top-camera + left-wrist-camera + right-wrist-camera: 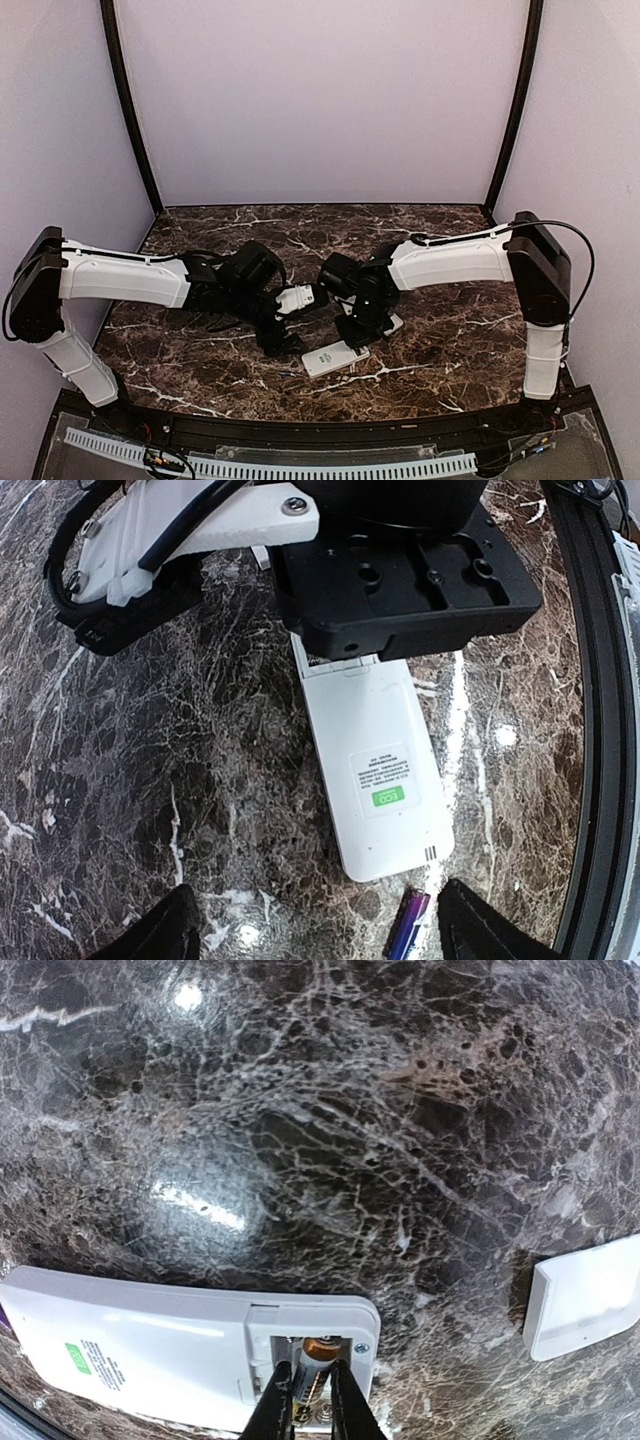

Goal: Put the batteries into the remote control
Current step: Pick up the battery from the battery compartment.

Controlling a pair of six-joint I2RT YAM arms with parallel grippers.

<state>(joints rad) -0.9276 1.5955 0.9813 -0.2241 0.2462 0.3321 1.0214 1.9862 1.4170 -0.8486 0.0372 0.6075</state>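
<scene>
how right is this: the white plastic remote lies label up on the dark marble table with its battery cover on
No, the small flat white cover is off: the right wrist view shows it apart from the white plastic remote control, whose bay is open, on the dark marble table.

Table (380, 1110) – glossy dark marble-look top, glare spots. Remote (375, 740) – smooth white plastic. Battery (318, 1350) – shiny coppery metal end. Cover (585, 1300) – smooth white plastic too.

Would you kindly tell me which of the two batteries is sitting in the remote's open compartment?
The copper-topped battery, between the fingers of the right gripper; the purple battery lies loose on the table near the remote control.
</scene>
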